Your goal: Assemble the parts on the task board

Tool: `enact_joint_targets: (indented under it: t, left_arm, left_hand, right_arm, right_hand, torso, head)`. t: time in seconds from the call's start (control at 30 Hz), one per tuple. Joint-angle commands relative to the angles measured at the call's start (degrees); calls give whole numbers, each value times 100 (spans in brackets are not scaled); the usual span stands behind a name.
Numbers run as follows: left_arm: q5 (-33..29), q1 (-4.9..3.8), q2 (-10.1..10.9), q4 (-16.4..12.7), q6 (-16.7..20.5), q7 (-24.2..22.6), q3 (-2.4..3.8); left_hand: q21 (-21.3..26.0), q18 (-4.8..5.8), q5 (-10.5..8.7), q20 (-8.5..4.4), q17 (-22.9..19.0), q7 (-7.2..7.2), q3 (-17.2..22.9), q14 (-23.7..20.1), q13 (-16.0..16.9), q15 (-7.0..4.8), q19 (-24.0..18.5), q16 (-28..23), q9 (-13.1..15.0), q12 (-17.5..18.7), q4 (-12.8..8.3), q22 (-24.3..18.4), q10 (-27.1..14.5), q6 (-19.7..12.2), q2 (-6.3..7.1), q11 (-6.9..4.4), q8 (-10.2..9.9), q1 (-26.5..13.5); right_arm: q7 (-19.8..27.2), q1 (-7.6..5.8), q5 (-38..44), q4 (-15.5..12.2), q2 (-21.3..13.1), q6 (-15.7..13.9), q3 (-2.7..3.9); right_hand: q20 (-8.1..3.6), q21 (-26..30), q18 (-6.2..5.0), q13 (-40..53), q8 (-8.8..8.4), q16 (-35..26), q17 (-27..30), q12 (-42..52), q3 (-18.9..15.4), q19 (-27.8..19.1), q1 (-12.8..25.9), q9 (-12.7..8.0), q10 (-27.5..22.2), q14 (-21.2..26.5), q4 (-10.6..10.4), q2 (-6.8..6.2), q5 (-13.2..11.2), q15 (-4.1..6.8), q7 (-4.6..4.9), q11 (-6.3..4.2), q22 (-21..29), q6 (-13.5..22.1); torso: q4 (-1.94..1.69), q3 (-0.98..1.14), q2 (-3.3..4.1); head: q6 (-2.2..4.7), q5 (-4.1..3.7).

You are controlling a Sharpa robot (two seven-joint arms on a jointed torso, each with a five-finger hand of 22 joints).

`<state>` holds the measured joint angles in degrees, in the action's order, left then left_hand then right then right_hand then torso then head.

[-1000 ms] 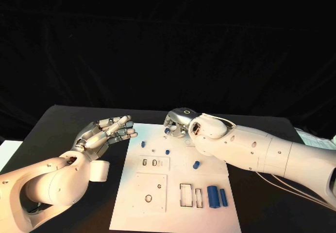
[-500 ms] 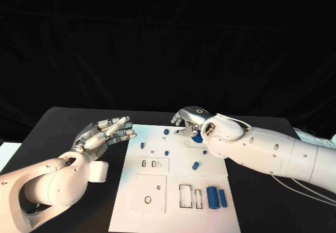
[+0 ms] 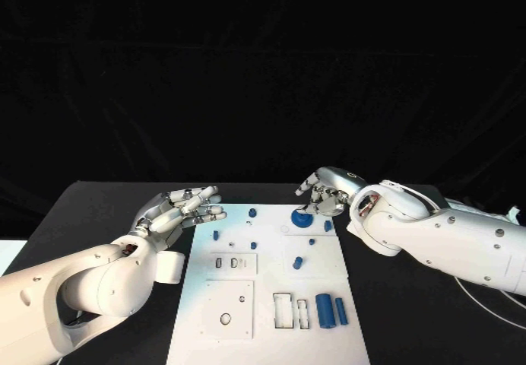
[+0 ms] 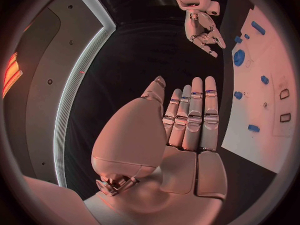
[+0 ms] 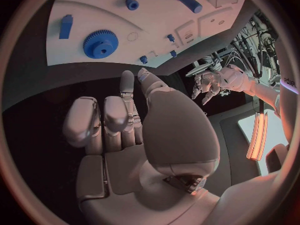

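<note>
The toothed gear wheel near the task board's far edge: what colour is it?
Blue; the gear shows best in the right wrist view.

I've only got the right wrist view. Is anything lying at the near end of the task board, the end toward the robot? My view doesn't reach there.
Observer: Yes. Two long blue cylinders lie side by side by the near right corner of the task board.
Operator: Any slot close to them?
Observer: A rectangular slot sits just to their left, with nothing blue in it.
Operator: Is the left hand carrying a part?
Observer: No. The left wrist view shows the left hand with its fingers straight and its palm bare, beside the board's edge.
</note>
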<state>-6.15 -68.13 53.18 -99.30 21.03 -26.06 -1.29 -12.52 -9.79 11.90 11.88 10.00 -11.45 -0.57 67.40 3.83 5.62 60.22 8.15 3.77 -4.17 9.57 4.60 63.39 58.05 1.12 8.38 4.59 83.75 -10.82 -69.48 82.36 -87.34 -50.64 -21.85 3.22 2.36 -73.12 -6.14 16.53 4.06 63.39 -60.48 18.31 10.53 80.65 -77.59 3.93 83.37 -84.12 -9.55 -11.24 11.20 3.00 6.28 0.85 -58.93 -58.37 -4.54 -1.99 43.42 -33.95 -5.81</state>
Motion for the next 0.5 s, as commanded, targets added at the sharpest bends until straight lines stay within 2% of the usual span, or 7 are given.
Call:
enact_joint_targets:
  t: [0.03, 0.13, 0.17, 0.27, 0.4, 0.43, 0.5]
  left_arm:
    - [216, 1, -83, 76, -42, 154, -7]
    - [236, 6, -150, 161, -9, 184, -18]
    - [237, 7, -153, 166, -7, 185, -18]
    - [246, 15, -199, 235, 9, 201, -27]
    - [251, 25, -235, 280, 5, 207, -32]
    - [251, 28, -241, 288, 1, 208, -33]
    - [252, 32, -248, 298, -7, 210, -34]
  left_hand:
    - [10, -80, -27, -1, 10, 7, -5, 44, 5, -8, 59, -20, 6, 0, -30, -6, 50, 53, -48, -4, -12, -6]
    - [9, -80, -28, -2, 12, 6, -6, 46, 5, -8, 61, -20, 5, 0, -30, -6, 52, 55, -47, -4, -13, -7]
    - [9, -80, -28, -2, 12, 6, -6, 46, 5, -8, 61, -20, 5, 0, -30, -6, 52, 55, -47, -4, -13, -7]
    - [11, -78, -29, -3, 14, 5, -11, 46, 4, -8, 63, -24, 4, 5, -30, -7, 52, 53, -41, -3, -18, -12]
    - [12, -77, -30, -3, 15, 4, -13, 45, 2, -7, 64, -27, 2, 8, -30, -8, 51, 52, -37, -2, -22, -14]
    - [12, -77, -30, -3, 15, 4, -13, 45, 2, -7, 64, -27, 2, 8, -30, -8, 51, 52, -37, -2, -22, -14]
    - [13, -76, -30, -3, 16, 4, -15, 44, 1, -6, 64, -31, 1, 12, -30, -9, 48, 50, -35, 0, -25, -16]
  right_arm:
    - [-251, 5, -426, 79, 2, 325, -1]
    - [-322, 5, -425, 229, 54, 412, -5]
    - [-326, 5, -424, 241, 59, 417, -5]
    - [-377, 7, -414, 465, 173, 464, -14]
    - [-400, 19, -398, 725, 339, 533, -37]
    - [-400, 29, -387, 779, 382, 548, -42]
    - [-394, 58, -372, 871, 463, 575, -49]
  right_hand:
    - [33, -246, 123, 479, -26, 429, -429, 310, -271, 18, -60, -5, -139, -310, -112, 53, 28, 4, 34, 40, -334, 100]
    - [67, -397, 136, 1041, -25, 621, -613, 616, -523, -27, -191, -2, -365, -276, -272, 130, 44, -13, 51, 61, -513, 150]
    - [69, -403, 138, 1058, -23, 630, -622, 623, -532, -26, -194, -2, -374, -276, -278, 127, 43, -12, 55, 61, -523, 149]
    - [88, -507, 157, 1431, -19, 811, -806, 816, -664, -28, -278, 0, -482, -284, -398, 131, 45, -12, 64, 72, -670, 150]
    - [98, -625, 181, 2146, -19, 1120, -1136, 1402, -771, 0, -358, 0, -479, -320, -507, 139, 68, -32, 68, 79, -853, 161]
    - [100, -658, 190, 2304, -21, 1178, -1198, 1543, -789, 16, -372, -1, -465, -328, -525, 140, 69, -36, 72, 79, -910, 167]
    - [106, -726, 209, 2651, -21, 1302, -1334, 1860, -841, 50, -384, -1, -436, -343, -571, 128, 90, -42, 75, 85, -1028, 175]
  torso:
    - [93, 103, -74]
    - [107, 143, -96]
    - [107, 143, -96]
    - [114, 168, -101]
    - [108, 186, -96]
    - [102, 181, -91]
    - [93, 189, -75]
  head:
    - [-7, 28]
    - [-13, 29]
    - [-13, 29]
    - [-16, 28]
    - [-32, 33]
    - [-36, 32]
    - [-49, 38]
